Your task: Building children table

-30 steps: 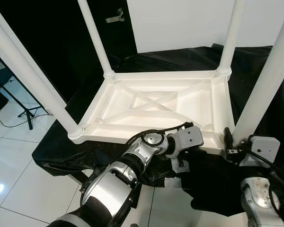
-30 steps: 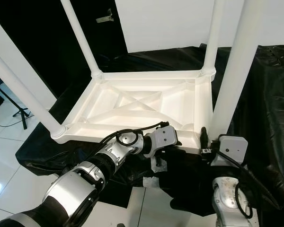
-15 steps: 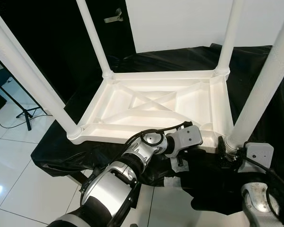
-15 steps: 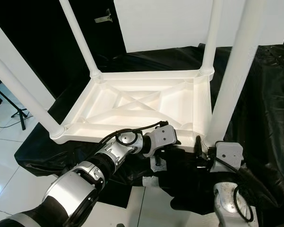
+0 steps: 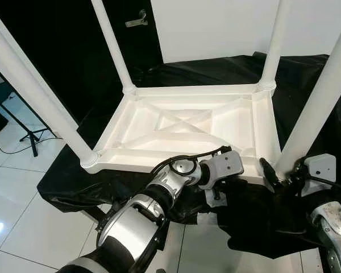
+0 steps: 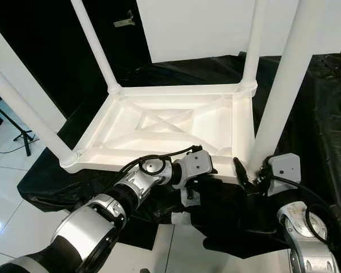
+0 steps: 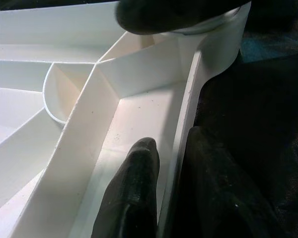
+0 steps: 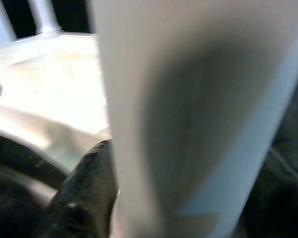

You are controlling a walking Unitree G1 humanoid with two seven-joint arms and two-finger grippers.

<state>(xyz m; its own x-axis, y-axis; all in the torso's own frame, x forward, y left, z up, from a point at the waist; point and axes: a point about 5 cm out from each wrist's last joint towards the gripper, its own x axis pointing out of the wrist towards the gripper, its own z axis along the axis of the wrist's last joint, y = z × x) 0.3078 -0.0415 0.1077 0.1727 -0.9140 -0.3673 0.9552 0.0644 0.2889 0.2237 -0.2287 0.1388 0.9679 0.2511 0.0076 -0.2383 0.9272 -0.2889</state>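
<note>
The upturned white table point(image 5: 187, 128) is seen on black cloth point(image 5: 307, 91); its near rim is pinched by the left gripper point(image 7: 171, 163). At four o'clock, the near leg point(image 5: 318, 108) is met by the right gripper point(image 5: 271, 177); its far finger is hidden, so its grip cannot be told.

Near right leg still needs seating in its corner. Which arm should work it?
Right. The right gripper is at the base of the near right leg, a finger beside it in the wrist view. The left gripper straddles the tabletop's near rim, so it probably serves better steadying the tabletop.
</note>
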